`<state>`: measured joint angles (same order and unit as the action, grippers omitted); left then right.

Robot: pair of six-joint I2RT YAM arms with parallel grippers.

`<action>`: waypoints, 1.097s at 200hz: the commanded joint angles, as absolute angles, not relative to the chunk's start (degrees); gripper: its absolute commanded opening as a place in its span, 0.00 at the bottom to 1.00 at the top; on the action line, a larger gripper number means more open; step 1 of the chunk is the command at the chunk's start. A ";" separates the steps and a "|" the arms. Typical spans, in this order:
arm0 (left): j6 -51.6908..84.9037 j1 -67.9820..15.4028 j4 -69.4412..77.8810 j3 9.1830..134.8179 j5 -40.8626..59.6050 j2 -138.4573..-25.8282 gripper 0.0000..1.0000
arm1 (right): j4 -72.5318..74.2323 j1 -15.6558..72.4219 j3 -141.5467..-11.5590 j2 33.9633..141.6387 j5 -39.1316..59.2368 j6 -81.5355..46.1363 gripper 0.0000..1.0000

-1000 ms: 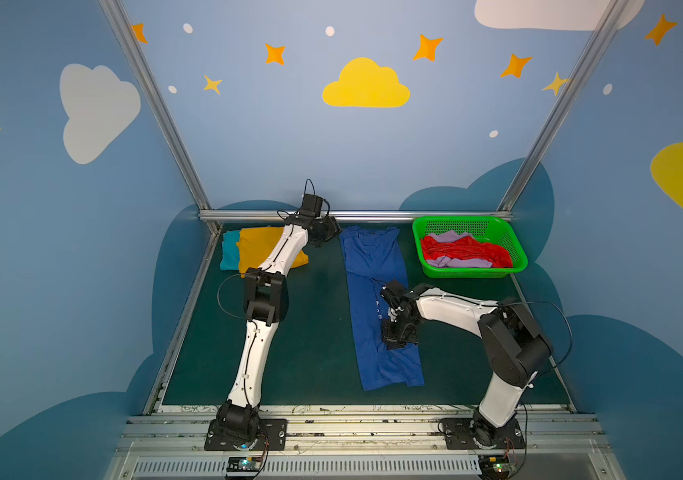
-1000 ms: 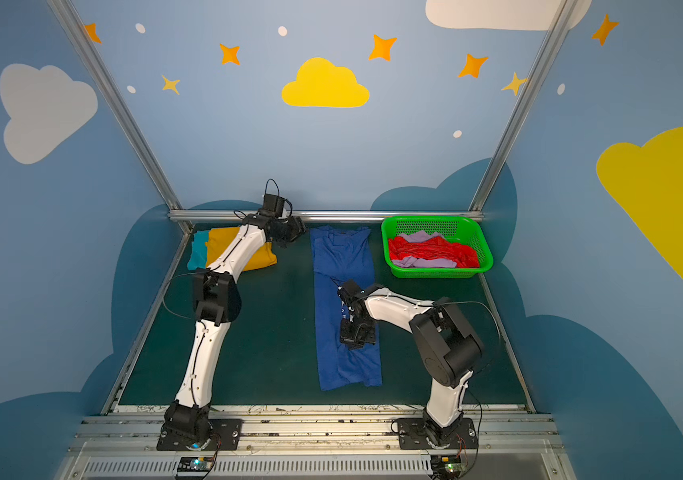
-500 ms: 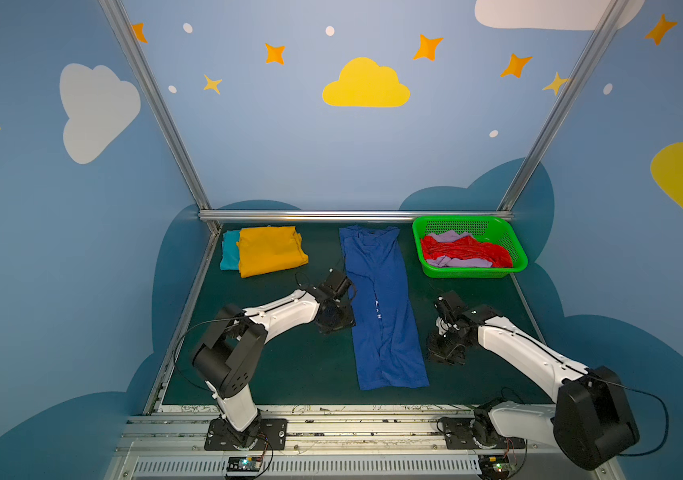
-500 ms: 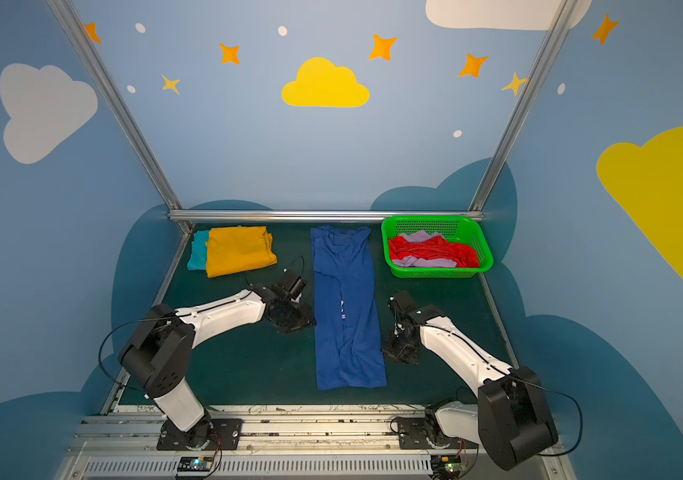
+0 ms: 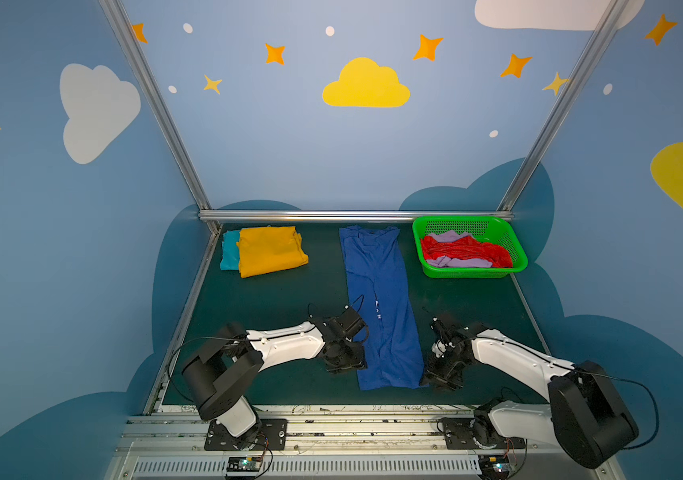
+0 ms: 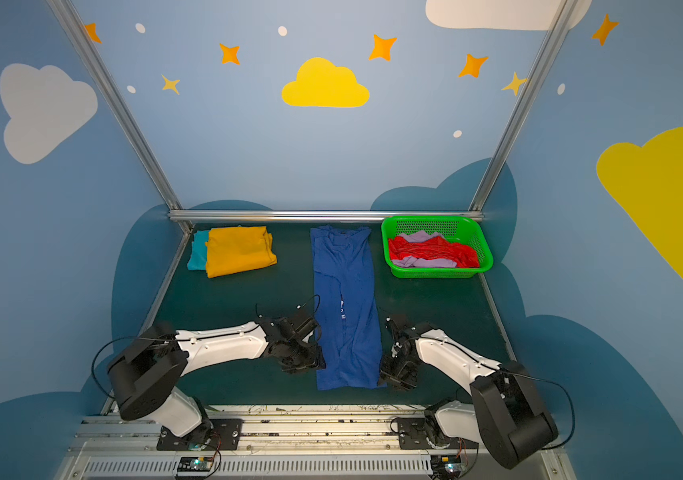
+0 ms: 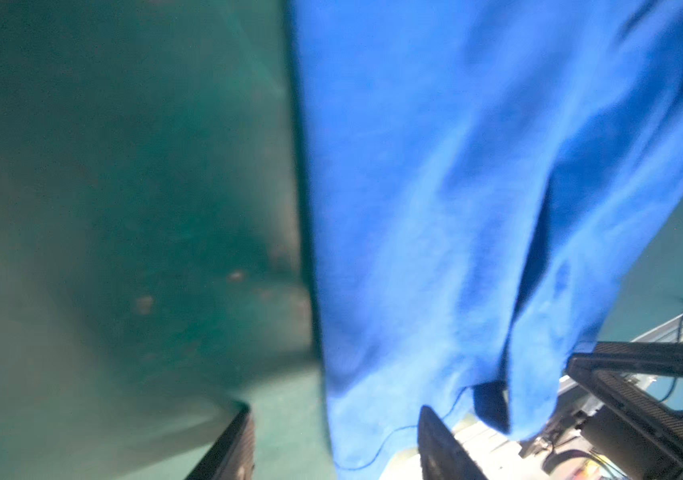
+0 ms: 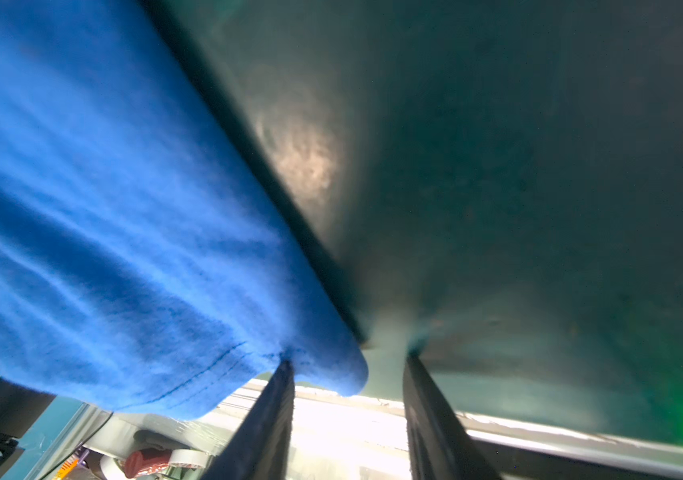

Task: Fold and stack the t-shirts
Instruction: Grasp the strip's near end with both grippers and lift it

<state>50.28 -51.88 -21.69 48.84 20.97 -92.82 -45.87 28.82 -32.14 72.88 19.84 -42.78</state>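
A royal blue t-shirt [image 5: 377, 299] [image 6: 346, 299] lies flat as a long narrow strip down the middle of the dark green table. My left gripper [image 5: 352, 365] [image 6: 310, 365] sits low at its near left edge. In the left wrist view that gripper [image 7: 335, 411] is open and the blue t-shirt [image 7: 456, 208] has its hem edge between the jaws. My right gripper [image 5: 435, 378] [image 8: 348, 360] is open at the near right corner, where the blue t-shirt [image 8: 102, 208] rounds off between the fingers. A folded mustard yellow t-shirt [image 5: 269, 255] lies on a teal one [image 5: 229, 255] at the back left.
A bright green mesh basket [image 5: 514, 249] at the back right holds a red t-shirt [image 5: 464, 251] and a lilac one [image 5: 452, 237]. An aluminium rail [image 5: 352, 215] runs along the table's back edge. The arm bases stand on a metal track [image 5: 352, 428] at the front.
My left arm swung from the table's back down to the blue t-shirt's near left edge. My right gripper left the shirt's middle, moved to its near right corner and opened.
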 commanded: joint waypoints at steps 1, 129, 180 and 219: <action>51.54 -54.83 -22.83 47.39 24.03 -94.59 0.61 | -41.88 29.53 -29.58 72.70 20.55 -44.07 0.39; 56.67 -60.72 -27.97 47.70 21.92 -95.49 0.04 | -45.08 32.59 -29.86 63.15 17.56 -46.09 0.00; 59.06 -62.33 -34.01 50.93 18.00 -88.37 0.04 | -51.33 38.43 -30.77 53.96 15.31 -51.13 0.00; 56.89 -59.41 -41.17 58.21 14.59 -85.96 0.04 | -51.03 38.12 -37.44 53.17 8.66 -49.36 0.00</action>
<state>57.84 -61.69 -34.89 54.33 18.00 -87.57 -50.15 38.13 -32.21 53.84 14.98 -49.45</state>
